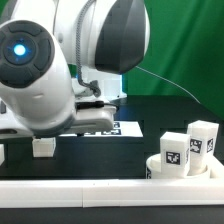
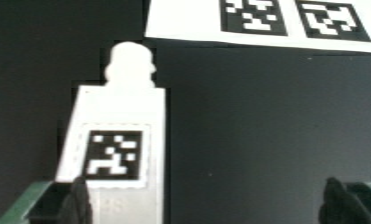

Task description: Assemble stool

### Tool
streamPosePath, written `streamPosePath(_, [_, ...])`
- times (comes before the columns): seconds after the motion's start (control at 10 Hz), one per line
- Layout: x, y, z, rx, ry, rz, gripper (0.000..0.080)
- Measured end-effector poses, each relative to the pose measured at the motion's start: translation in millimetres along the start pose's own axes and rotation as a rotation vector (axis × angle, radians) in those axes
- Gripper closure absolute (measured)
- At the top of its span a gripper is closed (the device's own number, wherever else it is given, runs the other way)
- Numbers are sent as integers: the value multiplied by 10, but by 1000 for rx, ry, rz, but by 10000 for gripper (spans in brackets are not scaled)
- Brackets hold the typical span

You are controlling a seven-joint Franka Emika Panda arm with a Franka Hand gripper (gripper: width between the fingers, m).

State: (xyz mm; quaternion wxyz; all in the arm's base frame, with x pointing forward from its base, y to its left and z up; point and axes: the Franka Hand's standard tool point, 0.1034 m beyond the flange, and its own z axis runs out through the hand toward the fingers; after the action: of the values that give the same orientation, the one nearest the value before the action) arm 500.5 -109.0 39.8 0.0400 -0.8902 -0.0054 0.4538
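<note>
scene: a franka arm leans low over the black worktop, its bulk hiding the gripper from the exterior view.

gripper: in the wrist view the gripper hangs with its jaws spread wide and released, holding nothing; one of the fingers sits just beside the leg's flank, the other well apart from it.

tagged leg: the tagged leg lies flat on the worktop, tag face up, its peg pointing toward the marker board, near it but apart.

seat: the seat rests by the front edge of the worktop at the exterior view's right, against the border bar.

other legs: an upright leg and a second upright leg stand at the seat; on it or just behind it cannot be told.

loose part: a small white block sits toward the front edge at the exterior view's left.

step in hand: by the look of it, lining up to pick the lying leg; the stool is far from done.

next move: the leg sits off-centre between the jaws, so the hand should shift sideways to centre it, descend, then close across its flat sides.
</note>
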Motion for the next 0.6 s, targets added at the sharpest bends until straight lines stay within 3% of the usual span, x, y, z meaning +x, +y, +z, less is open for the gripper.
streamPosePath(0.3, [-23, 102, -61, 12, 7, -22, 151])
streamPosePath(0.6, [79, 181, 179, 9, 29, -29, 151])
